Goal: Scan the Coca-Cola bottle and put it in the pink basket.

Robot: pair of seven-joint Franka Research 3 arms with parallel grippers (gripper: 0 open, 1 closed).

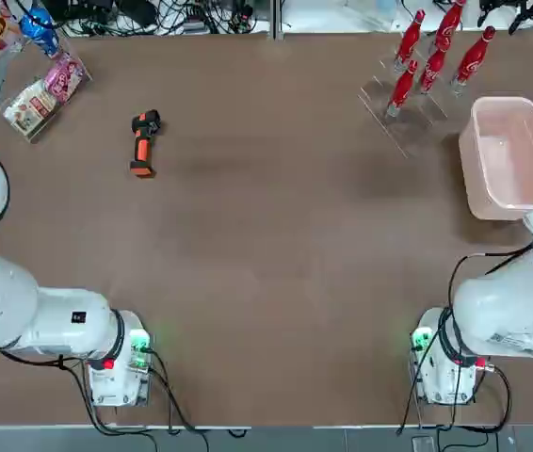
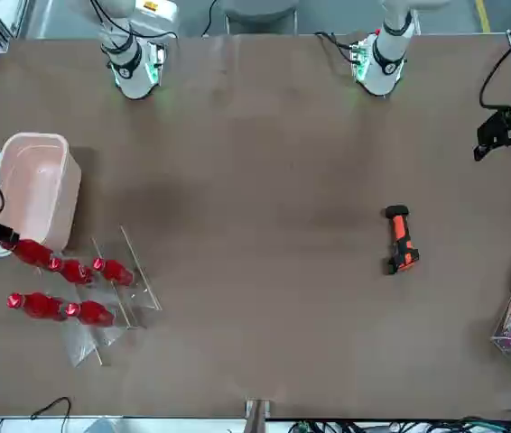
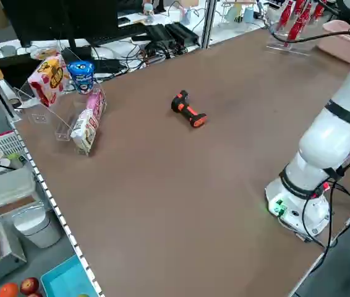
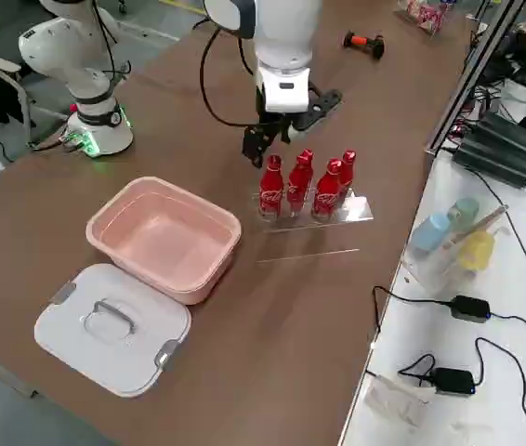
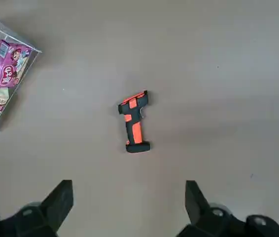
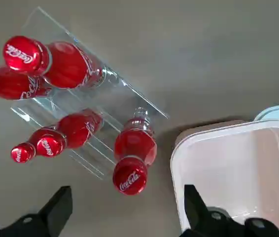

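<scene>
I see Coca-Cola bottle (image 6: 130, 163) upright in clear rack (image 4: 337, 212), nearest pink basket (image 4: 165, 237) among five red bottles. Basket sits just beside rack, open, nothing inside; grey lid (image 4: 114, 327) lies touching basket's far side from rack. My right gripper (image 4: 283, 125) hangs above rack, fingers spread wide, holding nothing. My left gripper (image 5: 129, 207) high over scanner (image 1: 144, 143), fingers apart, nothing held. Scanner lies on its side, well apart from rack. Snack packs (image 1: 45, 94) beyond scanner, farther still from rack.

Coca-Cola bottles (image 1: 428, 68): 5 | pink basket (image 1: 508, 156): 1 | scanner (image 1: 144, 143): 1 | grey lid (image 4: 114, 326): 1 | clear rack (image 4: 351, 209): 1
</scene>
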